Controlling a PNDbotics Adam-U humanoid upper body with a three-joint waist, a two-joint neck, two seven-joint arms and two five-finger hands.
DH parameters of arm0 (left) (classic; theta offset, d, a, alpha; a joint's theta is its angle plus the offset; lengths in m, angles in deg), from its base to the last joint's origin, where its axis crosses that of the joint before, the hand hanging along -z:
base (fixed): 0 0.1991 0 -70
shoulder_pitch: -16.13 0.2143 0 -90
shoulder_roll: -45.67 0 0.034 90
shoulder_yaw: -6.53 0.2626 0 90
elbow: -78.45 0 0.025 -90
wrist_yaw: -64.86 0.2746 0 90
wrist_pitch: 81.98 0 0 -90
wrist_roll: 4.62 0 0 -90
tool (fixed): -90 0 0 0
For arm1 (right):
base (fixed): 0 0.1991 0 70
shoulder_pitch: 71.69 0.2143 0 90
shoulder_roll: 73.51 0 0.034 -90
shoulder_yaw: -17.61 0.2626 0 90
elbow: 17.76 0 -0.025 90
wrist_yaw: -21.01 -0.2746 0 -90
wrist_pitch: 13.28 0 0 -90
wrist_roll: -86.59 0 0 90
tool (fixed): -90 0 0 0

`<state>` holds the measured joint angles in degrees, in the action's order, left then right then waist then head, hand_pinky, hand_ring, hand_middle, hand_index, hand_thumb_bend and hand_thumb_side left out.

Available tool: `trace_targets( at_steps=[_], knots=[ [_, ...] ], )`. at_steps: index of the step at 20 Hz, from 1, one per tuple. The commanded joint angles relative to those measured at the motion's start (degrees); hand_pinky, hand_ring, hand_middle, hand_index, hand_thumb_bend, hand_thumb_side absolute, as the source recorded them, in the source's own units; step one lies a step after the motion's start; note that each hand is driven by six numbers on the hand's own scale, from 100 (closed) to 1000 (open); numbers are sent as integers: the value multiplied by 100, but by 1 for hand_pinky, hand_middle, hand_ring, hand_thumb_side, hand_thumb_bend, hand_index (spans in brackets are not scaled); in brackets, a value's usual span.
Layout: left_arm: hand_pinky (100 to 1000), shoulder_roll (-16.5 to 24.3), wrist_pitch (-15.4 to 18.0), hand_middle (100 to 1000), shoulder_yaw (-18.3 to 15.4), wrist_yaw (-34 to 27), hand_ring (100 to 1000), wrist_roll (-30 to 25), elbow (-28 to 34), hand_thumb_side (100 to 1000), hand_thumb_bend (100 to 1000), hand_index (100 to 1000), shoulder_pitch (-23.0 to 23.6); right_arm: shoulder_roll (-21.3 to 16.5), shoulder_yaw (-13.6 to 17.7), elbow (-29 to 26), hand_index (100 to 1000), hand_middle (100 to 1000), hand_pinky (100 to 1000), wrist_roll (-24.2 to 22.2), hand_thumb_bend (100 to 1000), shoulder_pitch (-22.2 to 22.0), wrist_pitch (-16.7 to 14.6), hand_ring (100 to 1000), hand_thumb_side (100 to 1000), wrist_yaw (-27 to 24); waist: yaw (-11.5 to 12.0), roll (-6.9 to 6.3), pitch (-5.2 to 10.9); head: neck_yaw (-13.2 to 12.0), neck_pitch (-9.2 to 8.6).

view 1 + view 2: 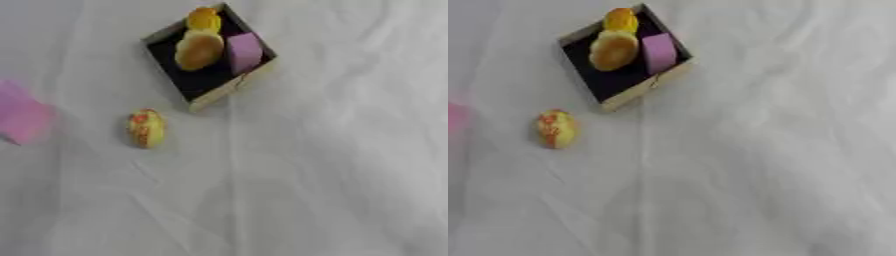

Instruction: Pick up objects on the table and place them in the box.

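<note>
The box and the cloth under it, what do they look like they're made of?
The box looks like pale, matte wood or thick card with a dark lining; which one is unclear. The cloth seems to be thin white fabric, matte and softly creased.

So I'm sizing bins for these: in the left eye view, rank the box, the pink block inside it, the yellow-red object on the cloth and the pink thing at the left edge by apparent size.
Largest to smallest:
1. box
2. pink thing at the left edge, partly cut off
3. pink block and yellow-red object: too alike to rank

No hand shows.
</note>
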<state>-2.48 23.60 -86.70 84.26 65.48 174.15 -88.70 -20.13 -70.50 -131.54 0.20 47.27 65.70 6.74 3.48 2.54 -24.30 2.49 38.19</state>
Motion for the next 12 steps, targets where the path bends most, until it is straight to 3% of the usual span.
trace_targets(
  at_steps=[1,12],
  knots=[
    [893,284,145,837,-98,76,877,4,12,155,411,894,-108,-95,115,-81,834,747,989,14,100,28,43,994,446,-15,4,-112,233,-161,-81],
    [889,338,486,838,83,304,877,42,-20,162,495,893,-424,-19,108,-81,828,743,990,-20,100,15,132,993,448,-60,-19,-123,280,-200,-104]
  ],
)
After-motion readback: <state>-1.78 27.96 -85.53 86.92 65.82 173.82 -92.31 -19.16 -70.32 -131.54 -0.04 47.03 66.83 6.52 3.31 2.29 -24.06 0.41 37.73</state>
